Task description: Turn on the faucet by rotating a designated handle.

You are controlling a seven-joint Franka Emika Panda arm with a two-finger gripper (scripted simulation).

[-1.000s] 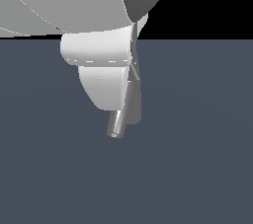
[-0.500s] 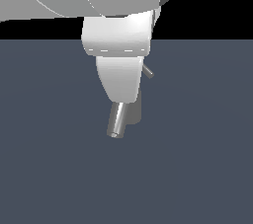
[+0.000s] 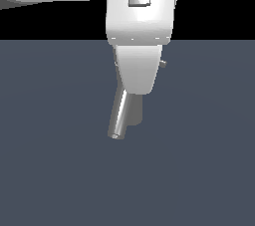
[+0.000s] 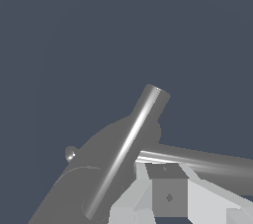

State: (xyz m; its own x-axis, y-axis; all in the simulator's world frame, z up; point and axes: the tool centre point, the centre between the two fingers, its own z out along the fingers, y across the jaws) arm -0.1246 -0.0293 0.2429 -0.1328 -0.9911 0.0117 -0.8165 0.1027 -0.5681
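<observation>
The faucet (image 3: 135,113) is a dark grey upright body, mostly hidden behind my white gripper (image 3: 139,70) in the exterior view. Its shiny slanted spout (image 3: 118,115) pokes out below the gripper, toward the exterior view's left. Only the handle's tip (image 3: 163,63) shows, as a small grey nub at the gripper's right side. In the wrist view the spout (image 4: 128,144) crosses the round cap, and the handle's tip shows as a small round knob at the left. My gripper (image 4: 158,191) sits right against the handle near the cap. Its fingers look pressed together, with nothing between them.
The faucet stands on a flat, dark blue-grey floor (image 3: 55,170) under a black background. A grey rod sticks out of the faucet on the side away from the handle. The large white arm fills the top of the exterior view.
My gripper has slid toward the exterior view's right, in front of the faucet body. The handle's tip shifted right and slightly up. The spout has stayed put.
</observation>
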